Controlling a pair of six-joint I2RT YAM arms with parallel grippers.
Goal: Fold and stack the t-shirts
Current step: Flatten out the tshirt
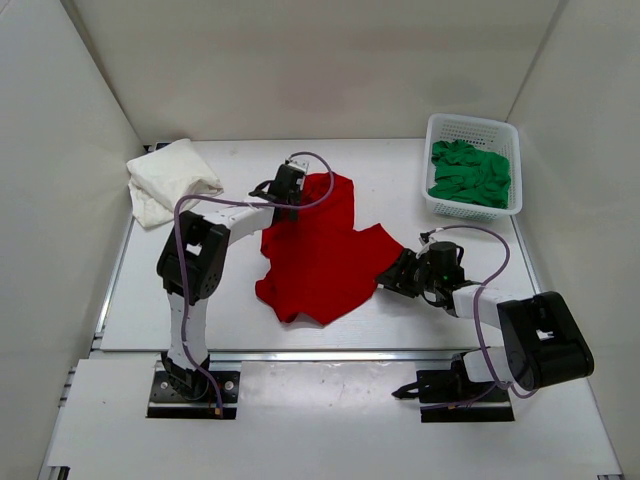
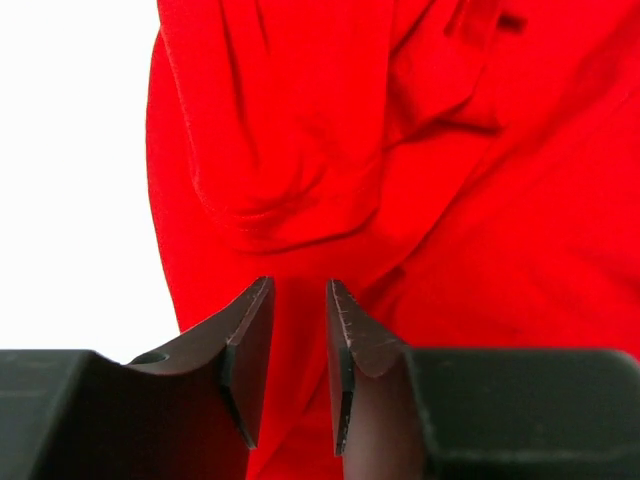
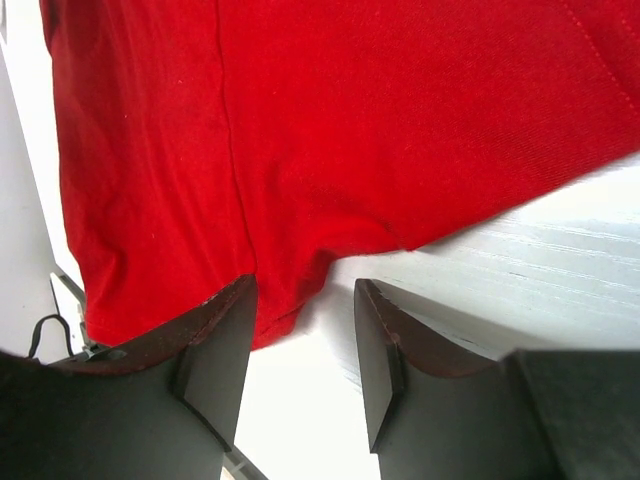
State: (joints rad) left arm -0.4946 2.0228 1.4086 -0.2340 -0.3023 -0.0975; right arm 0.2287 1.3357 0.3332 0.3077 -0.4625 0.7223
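Biggest thing here is the white table [image 1: 400,180], and the red t-shirt [image 1: 320,260] lies right in the middle of it. It's opened out but rumpled, not folded at all yet. Looks to me like they're still flattening it before the first fold.

Up at 10 o'clock there's the off-white t-shirt [image 1: 170,180], a soft, loosely folded bundle parked out of the way. My guess is that's where the stack is meant to start. Over at 2 o'clock is the white perforated basket [image 1: 470,122] with the green t-shirt [image 1: 470,175] crumpled inside it, so that one's presumably waiting its turn.

The left gripper [image 2: 300,285] is at the shirt's 11 o'clock edge. Its jaws are down to a slim gap with red cloth in it, and the wrinkles run toward that spot, so I read it as about to pinch a fold of the fabric. Probably it's after that far edge so it can tug the shirt straight.

The right gripper [image 3: 305,285] is low at the 4 o'clock edge with its jaws spread. One finger overlaps the hem, and there's bare table showing between them. It's holding nothing and seems lined up to take that corner.
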